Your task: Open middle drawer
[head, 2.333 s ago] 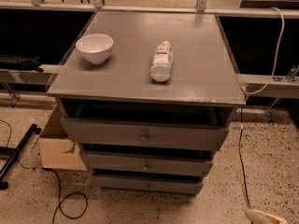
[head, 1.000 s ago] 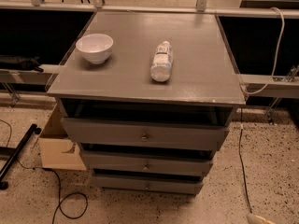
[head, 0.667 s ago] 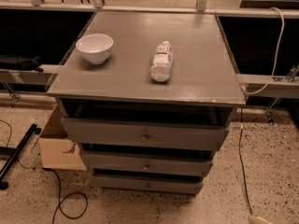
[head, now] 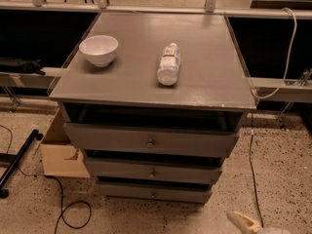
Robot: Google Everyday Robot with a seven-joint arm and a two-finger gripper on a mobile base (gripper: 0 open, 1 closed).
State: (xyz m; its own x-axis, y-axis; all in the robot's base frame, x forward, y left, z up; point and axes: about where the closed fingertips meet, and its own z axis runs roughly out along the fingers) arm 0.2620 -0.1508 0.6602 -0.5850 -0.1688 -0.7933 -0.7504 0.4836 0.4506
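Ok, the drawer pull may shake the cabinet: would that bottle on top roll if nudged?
Probably: the bottle lies on its side, so a sideways nudge could roll it. It looks like light plastic, offering little resistance. The gripper is down near the floor, well clear.

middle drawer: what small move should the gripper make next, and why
Probably lift the gripper up and left toward the small round metal knob on the grey wooden middle drawer. The gripper sits low at the bottom right edge of the view, apart from the drawer, with nothing touching the knob.
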